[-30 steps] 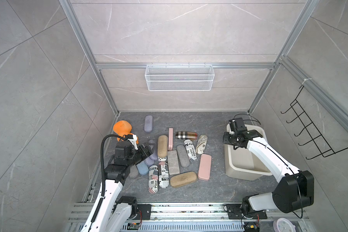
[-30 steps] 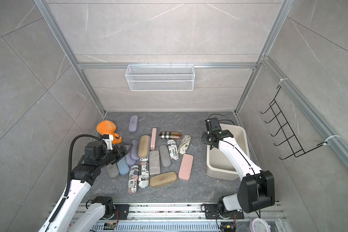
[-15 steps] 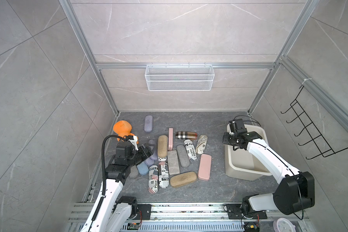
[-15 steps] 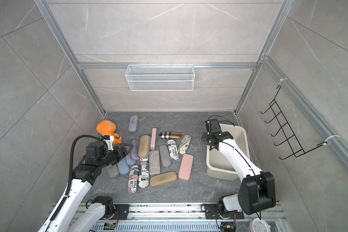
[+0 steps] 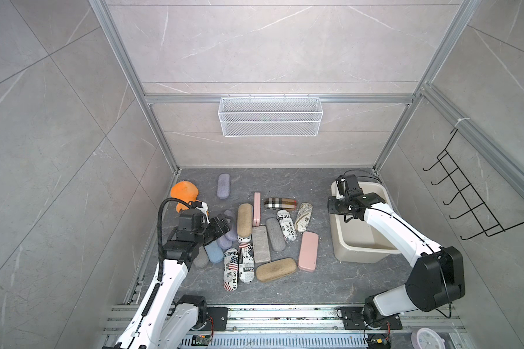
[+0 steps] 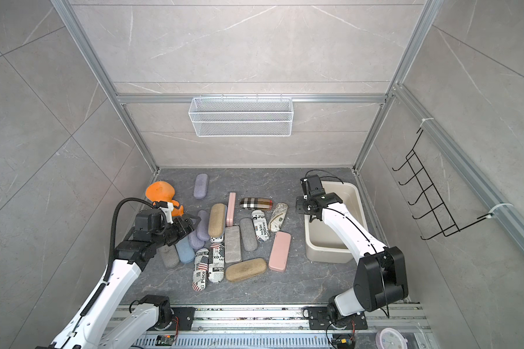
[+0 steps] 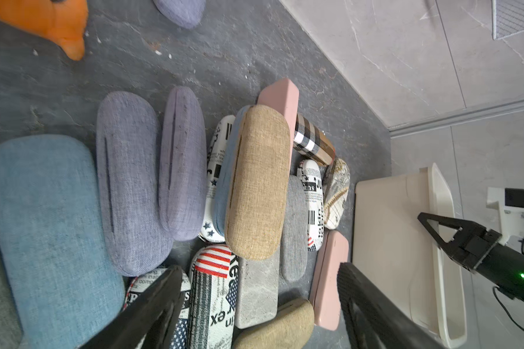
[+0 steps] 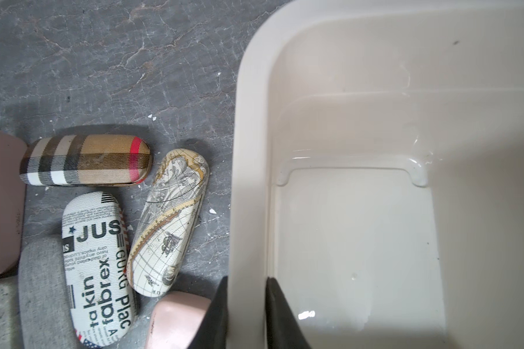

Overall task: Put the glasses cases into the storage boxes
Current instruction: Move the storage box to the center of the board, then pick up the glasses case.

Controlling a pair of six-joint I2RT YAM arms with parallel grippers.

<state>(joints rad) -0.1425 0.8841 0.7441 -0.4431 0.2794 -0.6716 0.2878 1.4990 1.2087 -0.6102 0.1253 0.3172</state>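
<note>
Cream tub (image 8: 248, 151), its left wall pinched in your right gripper (image 8: 247, 279), could tip on a hard pull; your left gripper (image 7: 259, 269) hangs wide open, empty, above the glasses cases (image 7: 257, 181).

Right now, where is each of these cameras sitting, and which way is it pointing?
Top views: mounted high, side by side, looking down on the glasses cases and tub; the left arm and right arm both show.
Left wrist: on the left arm, looking past the open left fingers across the cases toward the tub.
Right wrist: on the right arm, looking down past the right fingers, which straddle the tub's rim.
Shared: every view shows the tub and the map-print case.
</note>
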